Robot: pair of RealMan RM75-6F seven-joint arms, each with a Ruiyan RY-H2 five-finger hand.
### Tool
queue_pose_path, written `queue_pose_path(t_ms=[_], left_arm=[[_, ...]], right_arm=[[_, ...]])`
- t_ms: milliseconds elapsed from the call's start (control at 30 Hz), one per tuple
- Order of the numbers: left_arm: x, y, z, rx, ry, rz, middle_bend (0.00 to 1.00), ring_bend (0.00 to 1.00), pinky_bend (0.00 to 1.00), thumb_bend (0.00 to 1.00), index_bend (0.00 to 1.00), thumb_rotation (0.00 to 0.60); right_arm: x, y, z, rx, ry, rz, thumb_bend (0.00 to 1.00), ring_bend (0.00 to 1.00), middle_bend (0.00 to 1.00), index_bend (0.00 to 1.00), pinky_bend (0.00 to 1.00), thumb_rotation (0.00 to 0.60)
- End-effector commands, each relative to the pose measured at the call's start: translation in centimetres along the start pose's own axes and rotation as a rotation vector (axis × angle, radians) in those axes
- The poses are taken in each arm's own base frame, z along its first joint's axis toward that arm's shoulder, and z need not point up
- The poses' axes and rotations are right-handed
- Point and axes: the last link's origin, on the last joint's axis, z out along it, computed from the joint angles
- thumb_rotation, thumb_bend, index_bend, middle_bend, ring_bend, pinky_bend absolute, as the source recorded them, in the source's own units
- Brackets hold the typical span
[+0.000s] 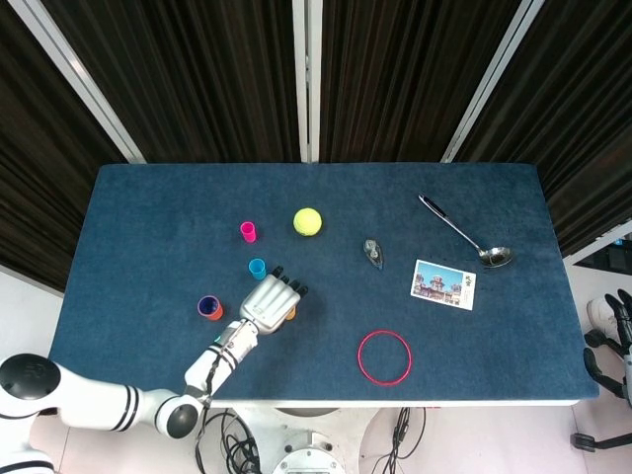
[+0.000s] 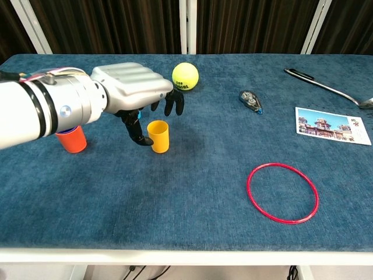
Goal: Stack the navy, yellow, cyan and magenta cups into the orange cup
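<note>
The orange cup (image 2: pixel 72 140) stands at the left of the table (image 2: pixel 192 227), with the navy cup (image 1: pixel 208 305) already nested inside it; only its lower wall shows in the chest view, behind the left forearm. The left hand (image 2: pixel 135 96) hangs just above the yellow cup (image 2: pixel 158 136), fingers spread and curved downward, holding nothing. The thumb hangs just left of the cup wall and the other fingertips (image 2: pixel 172 107) sit above and behind its rim; whether any of them touches the cup cannot be told.

Step in hand, as judged: grasp the yellow cup. Lower the hand until thumb and fingers stand on opposite sides of the wall below the rim, then close evenly. The cup looks light and should tip if pushed from one side only. Keep it upright during the carry and set it mouth-up into the orange stack.

The cyan cup (image 1: pixel 257 268) stands just behind the hand, and the magenta cup (image 1: pixel 248 231) further back; both remain to be stacked. A carry path leftward along the near side of the table avoids both.

To the right, the ball (image 2: pixel 185 76), the correction tape, the postcard (image 2: pixel 333 125), the red ring (image 2: pixel 282 192) and the ladle (image 1: pixel 462 233) lie well apart from the work area. The right hand (image 1: pixel 616 324) hangs off the table's right edge; how far it is open cannot be told.
</note>
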Motion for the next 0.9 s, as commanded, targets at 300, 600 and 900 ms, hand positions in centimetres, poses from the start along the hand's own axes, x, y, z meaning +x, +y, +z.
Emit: queue_pose_path(t_ms=[300, 600, 900], left_arm=[[-1.4, -0.1, 0.9, 0.006, -0.027, -0.007, 0.40, 0.50, 0.30, 0.22, 0.43, 0.600], [-1.2, -0.1, 1.2, 0.005, 0.012, -0.048, 0.47, 0.57, 0.36, 0.26, 0.50, 0.600], [1.1, -0.6, -0.3, -0.002, 0.071, -0.034, 0.48, 0.58, 0.37, 0.26, 0.51, 0.600]], right_arm=[[0.2, 0.4, 0.0, -0.008, 0.002, 0.002, 0.34, 0.00, 0.00, 0.00, 0.00, 0.600], [0.1, 0.5, 0.1, -0.012, -0.002, 0.000, 0.34, 0.00, 0.00, 0.00, 0.00, 0.600], [0.3, 0.4, 0.0, -0.011, 0.003, -0.004, 0.34, 0.00, 0.00, 0.00, 0.00, 0.600]])
